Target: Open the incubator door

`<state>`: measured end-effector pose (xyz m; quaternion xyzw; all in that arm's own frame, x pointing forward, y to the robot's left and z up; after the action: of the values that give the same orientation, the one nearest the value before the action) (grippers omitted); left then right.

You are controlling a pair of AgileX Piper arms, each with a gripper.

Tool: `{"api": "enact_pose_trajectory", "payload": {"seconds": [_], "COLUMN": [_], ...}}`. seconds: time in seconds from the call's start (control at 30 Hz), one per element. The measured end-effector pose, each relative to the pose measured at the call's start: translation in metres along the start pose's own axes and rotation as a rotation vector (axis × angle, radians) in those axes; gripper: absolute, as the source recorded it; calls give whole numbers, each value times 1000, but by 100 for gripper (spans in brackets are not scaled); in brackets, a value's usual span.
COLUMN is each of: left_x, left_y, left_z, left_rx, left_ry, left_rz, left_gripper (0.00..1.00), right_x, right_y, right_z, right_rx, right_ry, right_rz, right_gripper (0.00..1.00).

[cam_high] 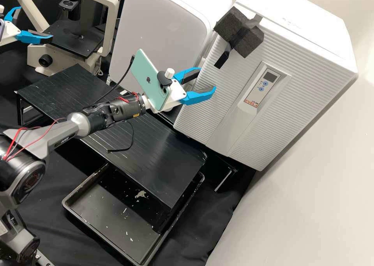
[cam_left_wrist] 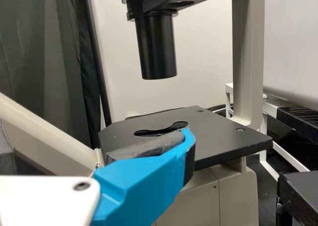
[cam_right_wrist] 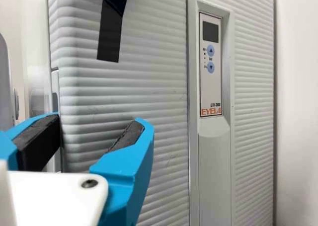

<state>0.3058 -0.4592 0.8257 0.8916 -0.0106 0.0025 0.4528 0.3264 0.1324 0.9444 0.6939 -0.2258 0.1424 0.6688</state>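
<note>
The incubator (cam_high: 249, 67) stands with its ribbed white door (cam_high: 296, 86) closed. In the high view my right gripper (cam_high: 207, 79) is open at the door's left edge. The right wrist view puts that gripper (cam_right_wrist: 99, 121) with one finger in front of the ribbed door (cam_right_wrist: 164, 87) and the other out beside its edge; whether either touches, I cannot tell. A control panel (cam_right_wrist: 210, 62) is set into the door front. My left gripper (cam_high: 36, 23) is open near the microscope at the upper left; in its wrist view that gripper (cam_left_wrist: 94, 146) has a finger before the microscope stage (cam_left_wrist: 223, 136).
Black foam (cam_high: 239, 32) is taped at the incubator's upper corner. A second white cabinet (cam_high: 159, 32) stands left of the incubator. Below the right arm are a black slatted platform (cam_high: 156, 156) and a black tray (cam_high: 93, 229). The microscope (cam_high: 50, 57) stands at the back left.
</note>
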Motion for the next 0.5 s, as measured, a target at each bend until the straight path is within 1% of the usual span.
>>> {"api": "enact_pose_trajectory", "payload": {"seconds": [0.23,0.3,0.33,0.37,0.43,0.5], "left_x": [0,0,0,0,0,0], "left_y": [0,0,0,0,0,0], "left_z": [0,0,0,0,0,0], "left_rx": [0,0,0,0,0,0], "left_ry": [0,0,0,0,0,0], "left_rz": [0,0,0,0,0,0], "left_gripper": [100,100,100,100,100,100], "right_x": [-19,-28,-34,-39,-49,-59], "right_y": [16,23,28,33,42,52], "right_z": [5,7,7,8,10,12], "right_rx": [1,7,15,18,37,55], "right_ry": [-2,-1,-2,1,-3,-5], "right_rz": [8,14,19,29,45,81], "right_gripper": [0,0,0,100,100,100]}}
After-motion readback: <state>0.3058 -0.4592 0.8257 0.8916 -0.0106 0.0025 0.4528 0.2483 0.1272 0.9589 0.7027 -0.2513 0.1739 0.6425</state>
